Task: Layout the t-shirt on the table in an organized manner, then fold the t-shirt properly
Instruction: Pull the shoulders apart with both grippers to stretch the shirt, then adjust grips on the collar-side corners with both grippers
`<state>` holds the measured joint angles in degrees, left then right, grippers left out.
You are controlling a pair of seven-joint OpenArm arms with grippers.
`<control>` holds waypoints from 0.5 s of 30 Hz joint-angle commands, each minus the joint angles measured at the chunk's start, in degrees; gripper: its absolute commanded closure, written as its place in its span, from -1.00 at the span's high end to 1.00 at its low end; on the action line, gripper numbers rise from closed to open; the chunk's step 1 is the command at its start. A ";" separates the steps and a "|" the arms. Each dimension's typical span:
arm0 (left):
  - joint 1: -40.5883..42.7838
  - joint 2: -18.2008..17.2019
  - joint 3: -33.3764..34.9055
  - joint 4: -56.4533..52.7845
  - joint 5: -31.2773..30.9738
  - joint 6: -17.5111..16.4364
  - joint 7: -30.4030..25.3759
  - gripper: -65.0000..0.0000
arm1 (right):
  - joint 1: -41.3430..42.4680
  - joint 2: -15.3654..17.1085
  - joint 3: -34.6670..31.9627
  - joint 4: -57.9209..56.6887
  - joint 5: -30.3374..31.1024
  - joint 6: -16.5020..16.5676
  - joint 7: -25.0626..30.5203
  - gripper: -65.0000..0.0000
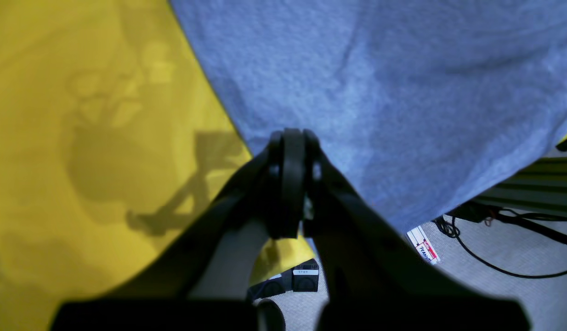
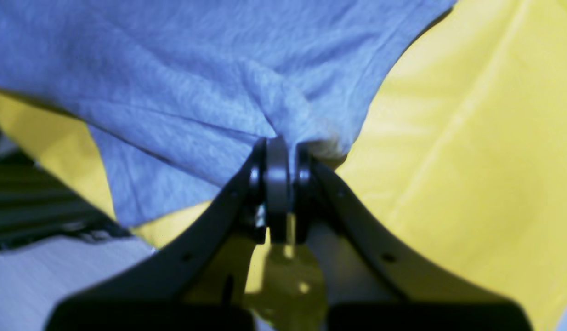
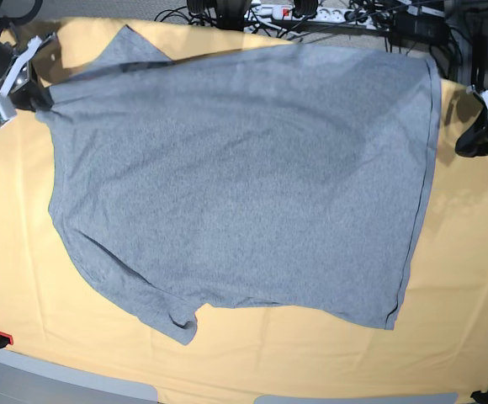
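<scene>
**Grey t-shirt spread plain side up, right tool pinched on its far edge**

While the heather-grey short-sleeved cotton t-shirt (image 3: 244,177) lies spread across the middle of the table (image 3: 471,278), which is covered in pale yellow-orange cloth, only its plain face shows in the base view. Its dark-seamed hem runs down the right side, one sleeve points toward the near edge at lower left, and the other sleeve lies at the far left corner. The far edge of the shirt reaches the far edge of the table.

Left tool (image 1: 292,138): jaws closed together, empty, near the edge of the grey fabric, as the left wrist view shows; in the base view this tool sits at the far right, beside the hem corner. Below it, past the table's edge, black cables (image 1: 495,266) lie on a grey floor.

Right tool (image 2: 279,147): jaws closed on a bunched fold of grey fabric, which gathers into creases at the pinch. In the base view this tool is at the far left, at the shoulder beside the sleeve.
</scene>
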<state>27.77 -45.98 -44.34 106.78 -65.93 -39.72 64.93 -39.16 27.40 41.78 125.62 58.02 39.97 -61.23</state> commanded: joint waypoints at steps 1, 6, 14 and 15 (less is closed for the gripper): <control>-0.20 -1.31 -0.70 0.61 -0.76 -0.28 -1.11 -1.00 | 0.96 0.87 0.57 -0.74 0.26 0.03 1.05 -1.00; -0.20 -1.31 -0.70 0.61 -1.18 -0.28 -1.11 -1.00 | 7.13 0.87 -1.46 -8.02 0.44 0.03 1.07 -1.00; -0.20 -1.31 -0.70 0.61 -0.90 -0.28 -0.59 -1.00 | 14.25 1.09 -5.73 -13.46 -0.83 0.03 -1.46 0.00; -0.20 -1.31 -0.70 0.61 -0.46 -0.28 -0.61 -1.00 | 14.51 1.22 -5.73 -13.44 -0.02 0.03 -3.21 0.00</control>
<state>27.77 -45.87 -44.34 106.80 -65.91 -39.72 65.45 -24.73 27.53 35.55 111.39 57.28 39.88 -65.56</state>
